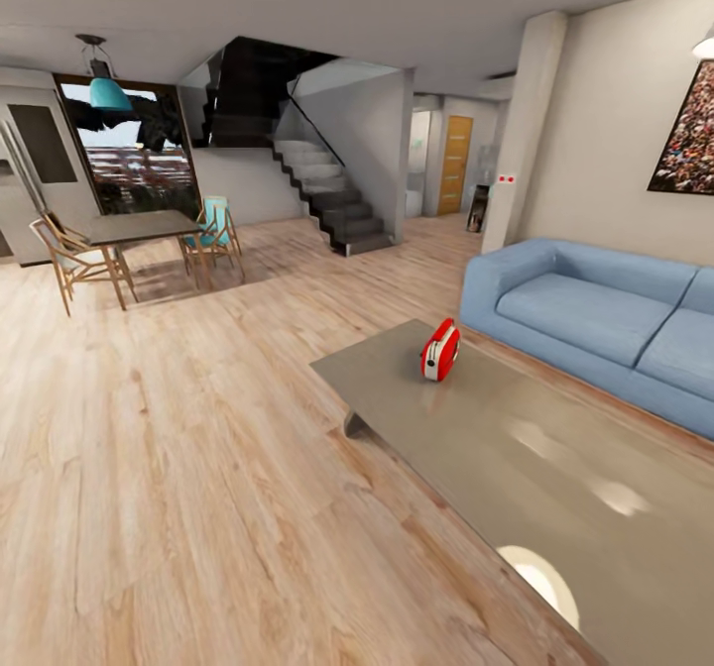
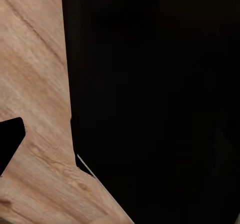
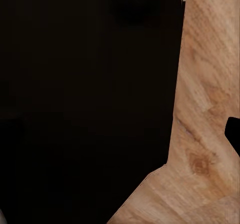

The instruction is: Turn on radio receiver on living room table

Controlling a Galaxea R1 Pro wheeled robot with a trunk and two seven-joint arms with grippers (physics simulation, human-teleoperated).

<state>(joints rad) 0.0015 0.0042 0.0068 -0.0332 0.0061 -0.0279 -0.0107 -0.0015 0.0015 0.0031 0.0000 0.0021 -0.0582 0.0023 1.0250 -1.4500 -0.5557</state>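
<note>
The light wood plank floor [image 1: 178,468] of the living room is seen around a large low glossy grey-taupe table [image 1: 555,468]. Beyond the table, a blue sofa [image 1: 595,319] is set. The small bright-red rounded radio receiver [image 1: 440,350] is stood upright on the table near its far corner. Whether either pincer is apart or together cannot be told.

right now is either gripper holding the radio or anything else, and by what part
The radio receiver is not held: it stands free on the table, nothing touching it. The wrist views show dark shapes over wood floor, so the grippers' state cannot be told.
</note>
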